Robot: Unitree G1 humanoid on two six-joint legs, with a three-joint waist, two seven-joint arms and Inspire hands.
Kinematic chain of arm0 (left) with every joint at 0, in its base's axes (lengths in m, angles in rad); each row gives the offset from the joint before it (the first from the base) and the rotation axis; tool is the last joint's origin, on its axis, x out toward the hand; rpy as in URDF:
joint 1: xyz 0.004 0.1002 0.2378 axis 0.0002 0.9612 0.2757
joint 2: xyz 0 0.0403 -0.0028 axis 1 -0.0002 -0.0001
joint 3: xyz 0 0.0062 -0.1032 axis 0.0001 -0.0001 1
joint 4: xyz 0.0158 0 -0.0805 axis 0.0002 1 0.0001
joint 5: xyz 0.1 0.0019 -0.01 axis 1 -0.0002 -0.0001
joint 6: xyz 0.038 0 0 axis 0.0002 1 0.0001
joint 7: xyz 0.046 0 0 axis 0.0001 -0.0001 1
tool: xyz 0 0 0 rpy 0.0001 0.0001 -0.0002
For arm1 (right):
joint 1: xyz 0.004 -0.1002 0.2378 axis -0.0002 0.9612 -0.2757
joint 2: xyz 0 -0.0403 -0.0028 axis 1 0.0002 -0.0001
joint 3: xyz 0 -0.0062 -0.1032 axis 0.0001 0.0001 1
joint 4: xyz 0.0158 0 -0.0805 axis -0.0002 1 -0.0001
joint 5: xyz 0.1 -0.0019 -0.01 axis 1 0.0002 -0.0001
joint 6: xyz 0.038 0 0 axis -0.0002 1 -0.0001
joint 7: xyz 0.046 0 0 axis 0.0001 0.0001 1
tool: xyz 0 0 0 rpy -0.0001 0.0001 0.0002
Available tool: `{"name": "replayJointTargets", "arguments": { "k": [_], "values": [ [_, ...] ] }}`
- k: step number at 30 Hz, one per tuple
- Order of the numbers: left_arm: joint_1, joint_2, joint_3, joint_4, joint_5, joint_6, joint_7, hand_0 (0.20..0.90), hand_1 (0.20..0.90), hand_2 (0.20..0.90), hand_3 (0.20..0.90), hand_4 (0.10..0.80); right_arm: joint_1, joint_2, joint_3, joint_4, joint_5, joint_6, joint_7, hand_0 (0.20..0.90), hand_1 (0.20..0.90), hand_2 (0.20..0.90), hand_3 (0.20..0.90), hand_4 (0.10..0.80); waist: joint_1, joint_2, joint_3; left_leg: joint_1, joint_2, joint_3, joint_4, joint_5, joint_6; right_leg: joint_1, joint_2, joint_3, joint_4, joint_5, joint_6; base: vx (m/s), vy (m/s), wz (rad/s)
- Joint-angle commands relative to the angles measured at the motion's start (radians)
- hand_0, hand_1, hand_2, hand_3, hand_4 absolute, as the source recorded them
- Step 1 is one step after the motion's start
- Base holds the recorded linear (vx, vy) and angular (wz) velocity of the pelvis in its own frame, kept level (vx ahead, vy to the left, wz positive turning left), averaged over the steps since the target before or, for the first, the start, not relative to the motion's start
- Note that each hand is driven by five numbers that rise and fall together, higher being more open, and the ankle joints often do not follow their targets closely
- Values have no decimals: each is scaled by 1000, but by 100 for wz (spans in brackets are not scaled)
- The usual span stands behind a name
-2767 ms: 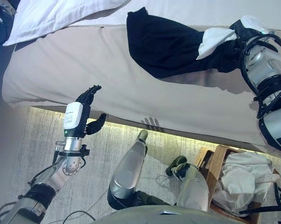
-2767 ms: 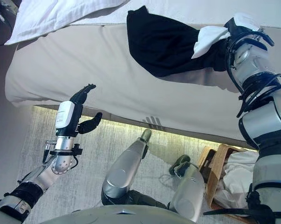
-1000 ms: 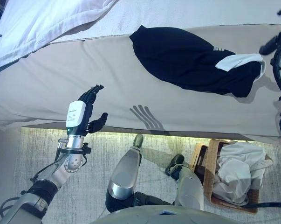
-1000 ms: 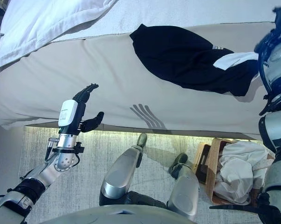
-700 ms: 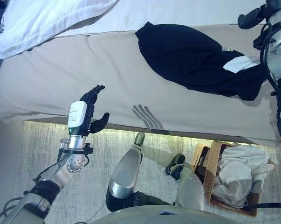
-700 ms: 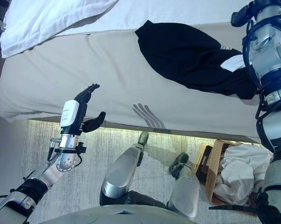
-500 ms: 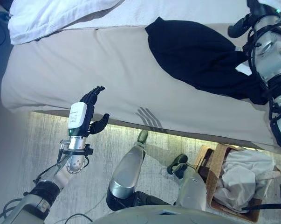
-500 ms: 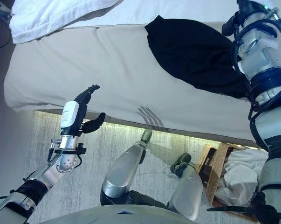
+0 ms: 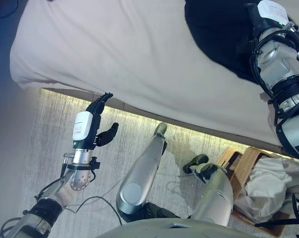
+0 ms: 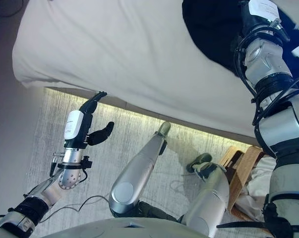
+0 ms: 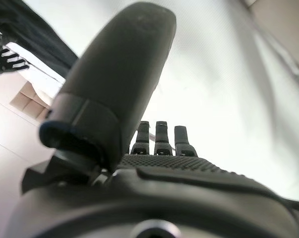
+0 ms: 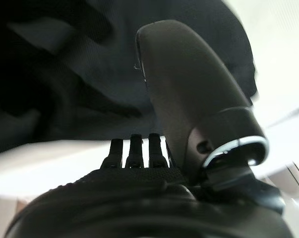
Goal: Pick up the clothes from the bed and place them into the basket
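Black garment (image 9: 216, 29) lies on the bed (image 9: 129, 54), just past your right hand (image 12: 154, 148).
Your right wrist view shows its fingers (image 12: 132, 151) straight and relaxed, holding nothing, with the dark cloth right ahead of them; the eye views hide those fingers. Your left hand (image 9: 89, 126) hangs open over the floor beside the bed edge. The basket (image 9: 253, 183) with pale cloth sits on the floor at your right.

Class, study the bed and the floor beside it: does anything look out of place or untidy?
Yes. A black garment lies crumpled on the bed, not in the basket on the floor.
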Motion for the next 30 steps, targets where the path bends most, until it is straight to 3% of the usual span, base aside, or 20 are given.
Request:
{"name": "replayJointTargets", "arguments": {
  "k": [1,6,7,8,9,10,30],
  "values": [
    [7,29,30,-113,-21,-21,98,900,900,900,900,800,-118,-16,71,14,-63,25,10,900,900,900,900,800,13,59,-45,-58,-28,81,37,-57,80,-47,97,-2,85,-20,-64,-82,10,-1],
    [-6,26,18,-120,-29,-18,114,900,900,900,900,800,-116,-16,83,71,-54,60,80,900,900,900,900,800,10,72,-45,-112,-28,82,53,-51,87,-109,107,9,99,-18,-68,-76,-1,3],
    [-6,26,20,-119,-34,-19,114,900,900,900,900,800,-116,-17,84,74,-55,60,85,629,629,629,584,484,8,72,-45,-115,-27,82,54,-51,88,-114,110,11,100,-17,-68,-39,6,2],
    [-3,25,23,-117,-32,-24,113,900,900,900,900,800,-116,-18,83,79,-63,56,88,486,486,486,417,317,7,72,-45,-115,-27,82,56,-51,87,-114,112,12,101,-17,-69,-31,4,-1],
    [-1,25,23,-119,-32,-24,114,900,900,900,900,800,-114,-19,84,84,-61,52,83,418,418,418,337,237,6,71,-45,-112,-28,82,56,-52,86,-112,115,13,99,-16,-68,0,0,0],
    [-3,25,24,-118,-36,-24,113,900,900,900,900,800,-115,-19,84,89,-60,49,79,300,300,300,200,100,5,70,-45,-109,-27,82,56,-52,86,-108,117,13,98,-15,-68,0,0,0],
    [2,52,53,-104,-70,-45,78,900,900,900,900,800,-126,-74,72,116,-45,2,55,300,300,300,200,100,-23,26,-45,97,-2,81,-41,-49,69,90,129,23,-7,18,-48,-4,-1,-4]
  ]
}}
